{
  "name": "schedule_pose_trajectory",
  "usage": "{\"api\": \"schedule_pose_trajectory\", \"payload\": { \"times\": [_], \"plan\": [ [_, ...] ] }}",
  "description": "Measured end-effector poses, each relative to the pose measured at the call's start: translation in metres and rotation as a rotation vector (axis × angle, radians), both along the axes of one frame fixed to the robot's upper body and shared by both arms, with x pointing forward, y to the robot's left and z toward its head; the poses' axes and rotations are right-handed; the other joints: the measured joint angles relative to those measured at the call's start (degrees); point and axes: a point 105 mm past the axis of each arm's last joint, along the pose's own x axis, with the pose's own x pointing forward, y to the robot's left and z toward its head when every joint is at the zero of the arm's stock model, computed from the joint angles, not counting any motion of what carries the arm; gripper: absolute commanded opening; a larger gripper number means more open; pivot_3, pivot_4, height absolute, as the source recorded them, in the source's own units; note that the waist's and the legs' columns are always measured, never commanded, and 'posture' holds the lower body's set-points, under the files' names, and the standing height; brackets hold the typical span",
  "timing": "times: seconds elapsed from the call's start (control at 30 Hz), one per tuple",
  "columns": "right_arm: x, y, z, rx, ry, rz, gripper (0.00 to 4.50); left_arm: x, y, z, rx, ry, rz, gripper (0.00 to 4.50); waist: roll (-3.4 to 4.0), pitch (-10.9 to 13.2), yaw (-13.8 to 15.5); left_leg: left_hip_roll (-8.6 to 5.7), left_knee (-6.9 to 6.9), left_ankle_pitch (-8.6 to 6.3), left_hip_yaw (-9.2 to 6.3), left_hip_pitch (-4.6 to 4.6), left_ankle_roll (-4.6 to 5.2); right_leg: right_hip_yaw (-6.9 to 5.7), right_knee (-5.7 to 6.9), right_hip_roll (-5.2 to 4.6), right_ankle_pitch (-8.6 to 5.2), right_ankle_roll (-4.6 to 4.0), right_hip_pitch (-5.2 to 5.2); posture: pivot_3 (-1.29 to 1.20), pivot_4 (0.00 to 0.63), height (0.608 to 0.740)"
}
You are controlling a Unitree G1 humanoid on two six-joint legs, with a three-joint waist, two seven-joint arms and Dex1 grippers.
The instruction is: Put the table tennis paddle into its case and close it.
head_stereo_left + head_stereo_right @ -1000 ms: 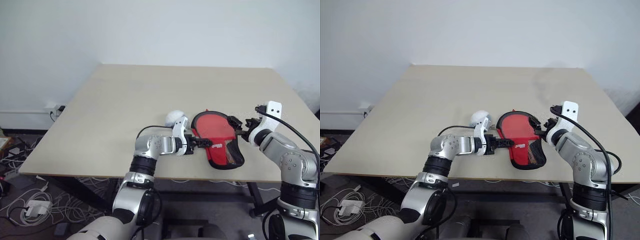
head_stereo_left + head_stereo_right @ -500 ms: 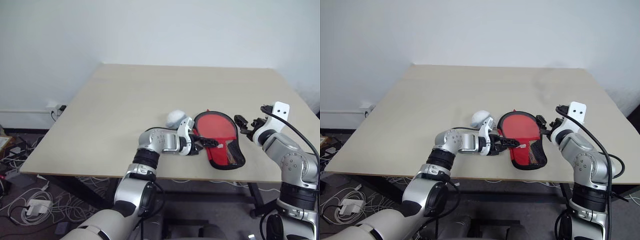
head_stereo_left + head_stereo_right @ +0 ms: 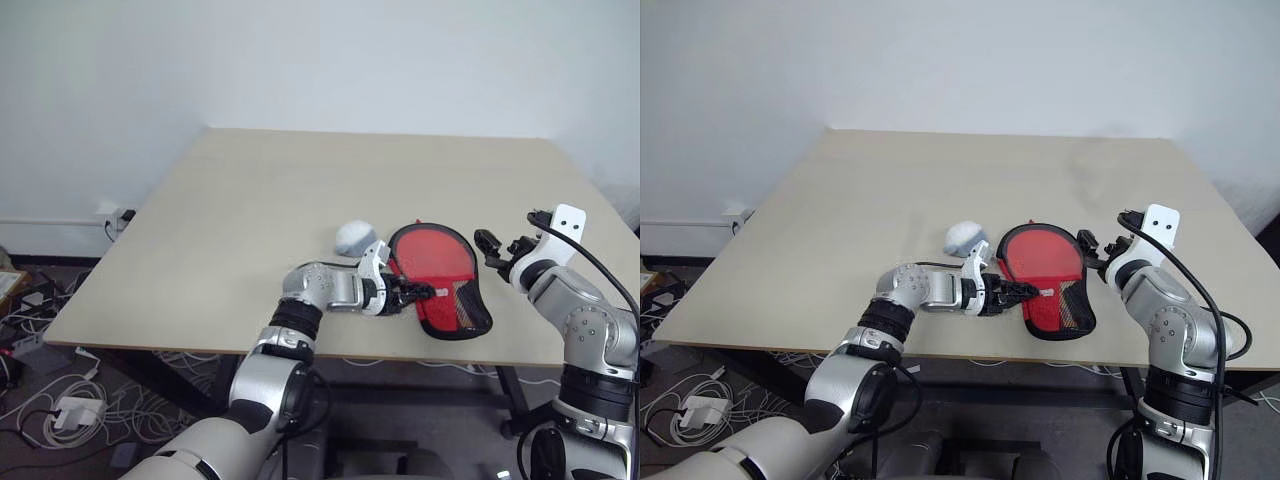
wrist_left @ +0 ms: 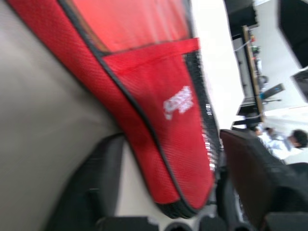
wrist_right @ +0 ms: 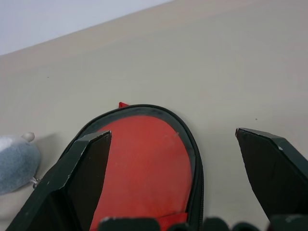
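The table tennis paddle (image 3: pixel 432 251) lies inside the case (image 3: pixel 452 308), which rests flat near the front edge of the beige table (image 3: pixel 250 200). Only the paddle's round red face shows, ringed by the case's black trim; its handle is hidden under the narrow end of the cover, where the black mesh pocket (image 3: pixel 468 308) sits, so how far it reaches in cannot be made out. Whether the zip is drawn anywhere is too small to tell in the head views.

The left gripper (image 3: pixel 420 293) reaches across from the robot's left to the case's narrow end, its black fingers at the edge by the white logo (image 4: pixel 178 100). The left wrist view shows a finger on either side of the red cover's end, but the picture is smeared and it is unclear whether they pinch the fabric; I cannot tell how far they stand apart.

The right gripper (image 3: pixel 497 248) hovers just beside the case's round end on the robot's right, fingers spread wide and holding nothing; the right wrist view looks between them onto the red face.

A small grey-blue and white plush toy sits just beside the case on its left; the right wrist view cuts it off at the edge
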Motion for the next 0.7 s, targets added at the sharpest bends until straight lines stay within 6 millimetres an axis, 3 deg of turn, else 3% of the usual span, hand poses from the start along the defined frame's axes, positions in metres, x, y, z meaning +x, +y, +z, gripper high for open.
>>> {"api": "schedule_pose_trajectory", "payload": {
  "times": [0.2,0.57,0.7],
  "plan": [
    [0.0,-0.006,-0.003,0.023,0.007,-0.038,4.5,-0.001,-0.001,-0.006,-0.005,0.033,0.008,0.07,-0.01,0.0,0.0,0.0,-0.02,0.0,0.0,-0.01,0.0,0.0,-0.01,0.01,0.0,0.0,-0.01,0.0,0.0,0.715],
    [0.001,-0.008,-0.004,0.038,0.001,-0.059,4.5,-0.003,-0.002,-0.003,-0.017,0.055,-0.007,0.01,0.01,0.0,0.0,0.0,-0.02,0.0,0.0,-0.02,0.01,0.0,0.0,0.0,0.0,0.0,-0.04,0.0,0.0,0.715],
    [0.002,-0.002,-0.005,0.04,0.004,-0.043,4.5,-0.012,-0.003,0.014,-0.06,0.098,-0.064,0.01,0.02,0.0,-0.3,0.03,-0.02,0.06,0.0,-0.14,0.09,0.01,0.02,0.03,0.0,0.01,-0.15,0.0,0.0,0.715]
  ]
}}
